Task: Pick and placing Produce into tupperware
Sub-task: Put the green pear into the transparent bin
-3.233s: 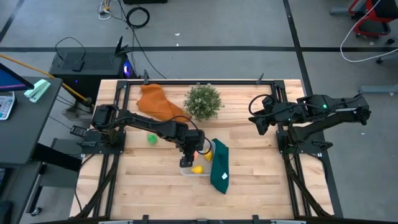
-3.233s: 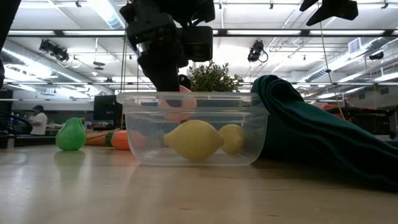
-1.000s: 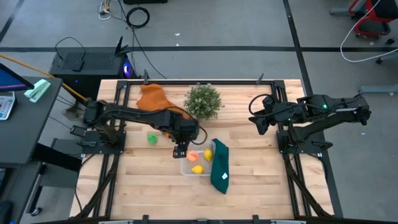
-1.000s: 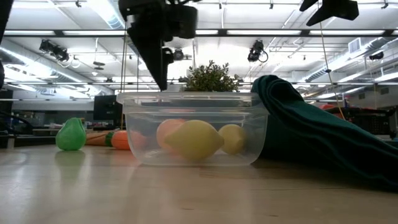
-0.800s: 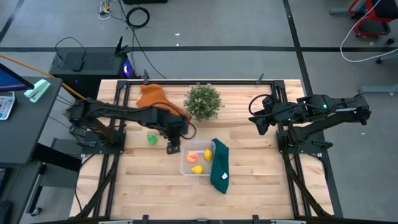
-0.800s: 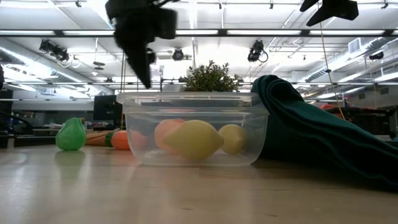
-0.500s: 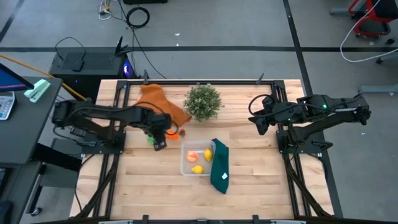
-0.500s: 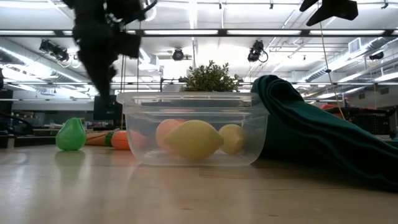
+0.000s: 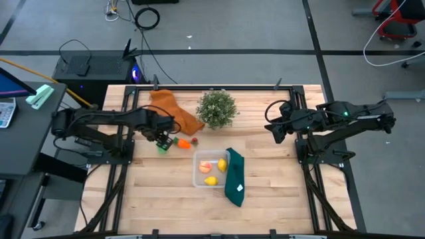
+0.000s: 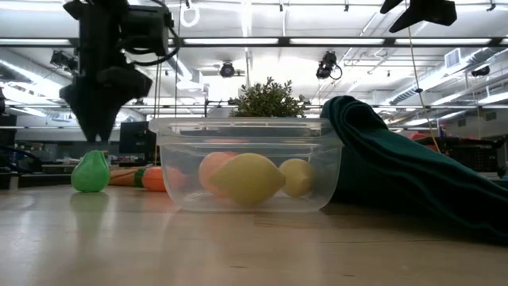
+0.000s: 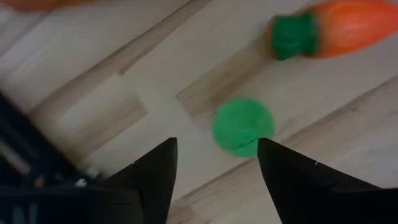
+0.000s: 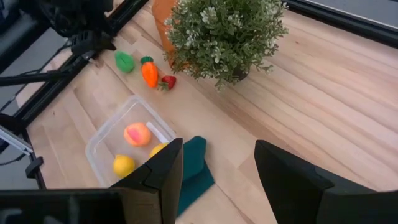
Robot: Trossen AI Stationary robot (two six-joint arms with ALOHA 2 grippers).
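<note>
My left gripper (image 9: 161, 140) is open and hovers just above the green fruit (image 11: 242, 126), which rests on the table left of the tupperware; the fruit shows ahead of the fingers, nearer one of them. In the low view the left gripper (image 10: 97, 133) points down over the green fruit (image 10: 90, 172). An orange carrot (image 9: 182, 142) and a small red piece (image 9: 194, 141) lie beside it. The clear tupperware (image 9: 198, 178) holds a pink peach (image 9: 205, 166) and two lemons (image 9: 222, 164) (image 9: 210, 180). My right gripper (image 9: 271, 127) waits open over the table's right side.
A dark green cloth (image 9: 234, 176) is heaped against the tupperware's right side. The potted plant (image 9: 217, 108) stands toward the far edge, with the orange cloth (image 9: 169, 109) to its left. Bare wood lies near the table's near edge and left of the green fruit.
My left gripper has swung from over the tupperware's left rim toward the table's left edge and slightly farther away, and is now over the green fruit. The carrot and the red piece came into sight as the arm passed. The peach has come down into the tupperware; the lemons stayed put.
</note>
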